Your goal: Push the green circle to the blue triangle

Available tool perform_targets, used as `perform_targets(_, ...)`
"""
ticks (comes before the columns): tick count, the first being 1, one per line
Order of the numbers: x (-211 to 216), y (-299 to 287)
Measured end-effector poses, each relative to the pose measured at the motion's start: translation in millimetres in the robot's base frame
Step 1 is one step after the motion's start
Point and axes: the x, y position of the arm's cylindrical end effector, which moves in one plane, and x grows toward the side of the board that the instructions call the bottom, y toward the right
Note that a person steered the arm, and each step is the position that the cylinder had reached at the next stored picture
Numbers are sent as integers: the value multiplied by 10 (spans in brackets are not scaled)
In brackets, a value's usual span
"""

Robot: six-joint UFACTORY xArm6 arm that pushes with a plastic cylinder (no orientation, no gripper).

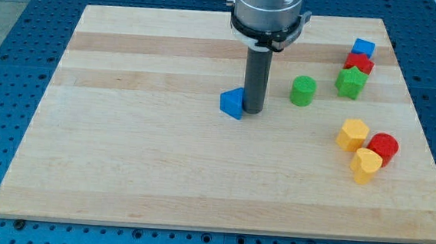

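The green circle [302, 91] stands on the wooden board [161, 172], right of centre. The blue triangle [232, 102] lies near the middle of the board, to the circle's left. My tip [253, 110] is down on the board right beside the blue triangle's right side, touching or nearly touching it. The tip is between the two blocks, about a block's width left of the green circle.
At the view's top right sit a blue cube [363, 48], a red block [358, 63] and a green star-like block [351, 82]. Lower right are a yellow hexagon [352, 135], a red cylinder [383, 147] and a yellow heart [366, 165].
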Motion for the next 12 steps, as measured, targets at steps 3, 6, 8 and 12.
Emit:
perform_targets(3, -734, 493)
perform_targets(6, -384, 846)
perform_targets(8, -190, 254)
perform_targets(12, 148, 740)
